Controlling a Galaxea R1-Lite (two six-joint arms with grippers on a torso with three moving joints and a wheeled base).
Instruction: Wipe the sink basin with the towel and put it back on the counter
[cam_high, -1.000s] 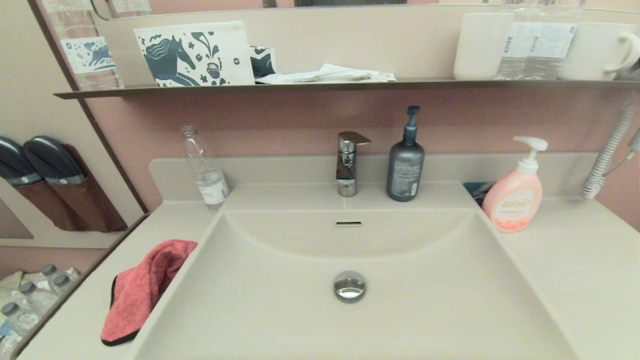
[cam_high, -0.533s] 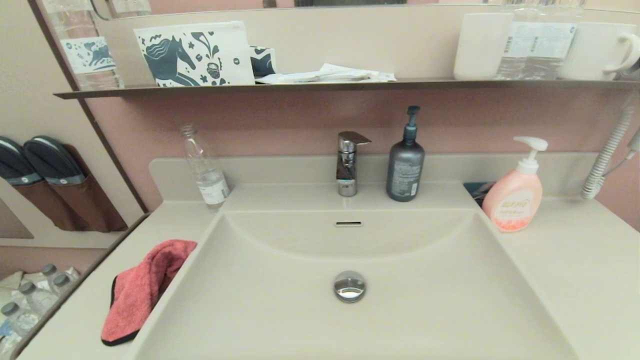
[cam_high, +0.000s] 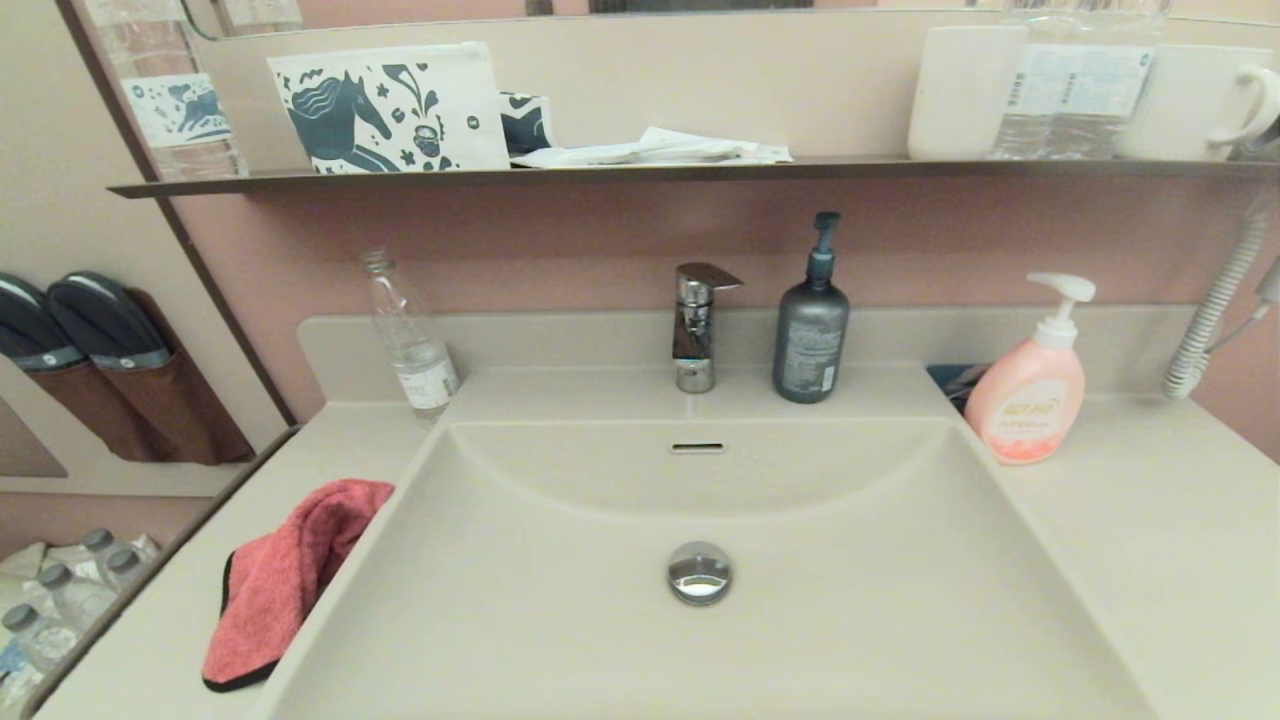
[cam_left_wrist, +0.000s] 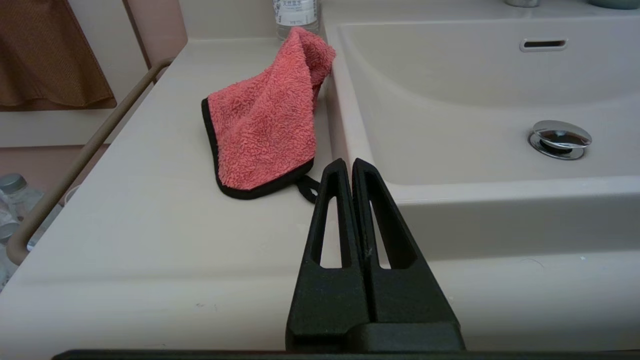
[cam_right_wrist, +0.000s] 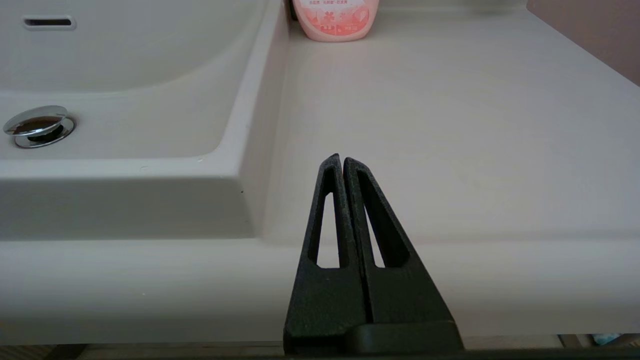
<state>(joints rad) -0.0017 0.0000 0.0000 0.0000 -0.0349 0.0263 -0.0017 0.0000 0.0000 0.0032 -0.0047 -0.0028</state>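
The coral-pink towel (cam_high: 285, 575) with black trim lies crumpled on the counter (cam_high: 170, 640) left of the sink basin (cam_high: 560, 620), its far end leaning on the basin rim. The basin holds a chrome drain plug (cam_high: 699, 572) and an overflow slot (cam_high: 697, 447). Neither arm shows in the head view. In the left wrist view my left gripper (cam_left_wrist: 348, 162) is shut and empty, low at the counter's front edge, short of the towel (cam_left_wrist: 265, 125). My right gripper (cam_right_wrist: 340, 159) is shut and empty at the front edge of the right counter (cam_right_wrist: 450, 125).
A chrome tap (cam_high: 697, 325), a grey pump bottle (cam_high: 811, 325) and a clear plastic bottle (cam_high: 410, 340) stand behind the basin. A pink soap dispenser (cam_high: 1030, 390) stands on the right counter. A shelf (cam_high: 640, 172) with cups hangs above. A rail (cam_left_wrist: 75, 160) runs along the counter's left side.
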